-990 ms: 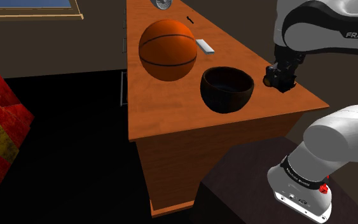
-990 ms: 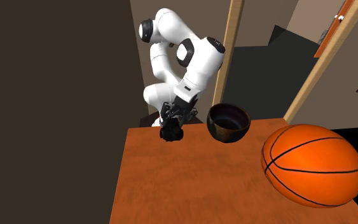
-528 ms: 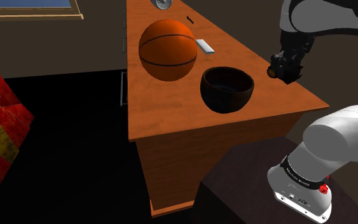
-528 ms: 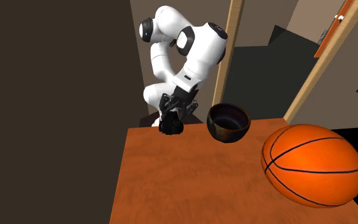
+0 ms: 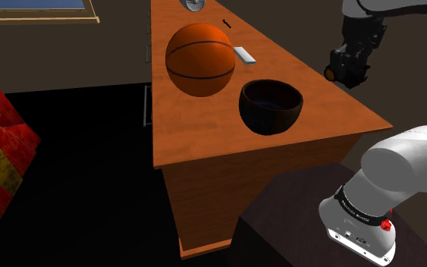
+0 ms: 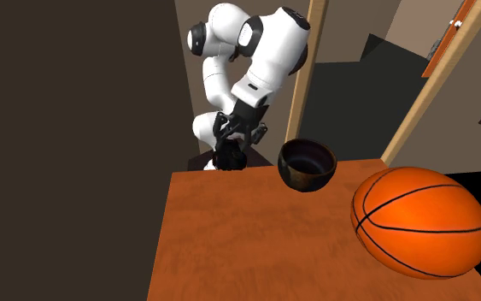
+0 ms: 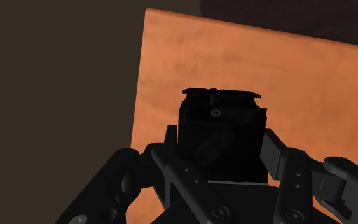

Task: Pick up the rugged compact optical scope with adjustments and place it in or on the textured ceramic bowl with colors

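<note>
Nearest the shoulder camera is the dark box stand (image 5: 295,220) with the white arm's rounded base (image 5: 401,167) on it. Just past it is the orange-brown wooden table (image 5: 204,129), which runs away up the shoulder view.

On the table's near end sits the dark, almost black, glossy round bowl (image 5: 271,106), upright, with nothing in it. To the shoulder view's right of the bowl and apart from it, the all-black two-finger gripper (image 5: 348,67) hangs in the air off the tabletop, by the table edge closest to the stand. In the wrist view its fingers (image 7: 170,137) press against both sides of the blocky black compact scope (image 7: 219,114), so the jaws are closed to the scope's width and clasp it. Bare tabletop and the table's edge show beneath the scope. In the second exterior view the held scope (image 6: 228,161) is above the table's far edge, to that view's left of the bowl (image 6: 307,164) and not touching it.

Beyond the bowl a large orange basketball with black seams (image 5: 200,59) rests on the table, near the bowl but apart from it. Just behind the ball lies a small flat pale grey rectangular piece (image 5: 245,54). At the table's far end are a tiny black item (image 5: 226,23) and a small round silvery thing (image 5: 191,6), both too small to identify.
</note>
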Controlling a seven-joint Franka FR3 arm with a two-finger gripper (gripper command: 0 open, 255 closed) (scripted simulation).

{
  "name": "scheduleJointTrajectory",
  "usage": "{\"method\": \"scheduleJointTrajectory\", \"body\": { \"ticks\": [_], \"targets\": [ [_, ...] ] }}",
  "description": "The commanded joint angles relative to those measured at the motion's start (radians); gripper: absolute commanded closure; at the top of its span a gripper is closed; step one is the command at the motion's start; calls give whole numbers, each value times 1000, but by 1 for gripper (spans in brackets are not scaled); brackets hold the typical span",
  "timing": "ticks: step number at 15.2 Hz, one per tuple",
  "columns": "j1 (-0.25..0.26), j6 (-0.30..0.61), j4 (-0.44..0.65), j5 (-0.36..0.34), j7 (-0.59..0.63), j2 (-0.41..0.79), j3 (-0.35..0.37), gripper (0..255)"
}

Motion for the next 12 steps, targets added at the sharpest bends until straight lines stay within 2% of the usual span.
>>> {"method": "scheduleJointTrajectory", "body": {
  "ticks": [1,11,12],
  "targets": [
    [-3,-23,33,-2,-9,8,0,255],
    [-20,-120,188,-14,-49,57,-2,255],
    [-17,-130,201,6,-27,67,23,255]
  ]
}}
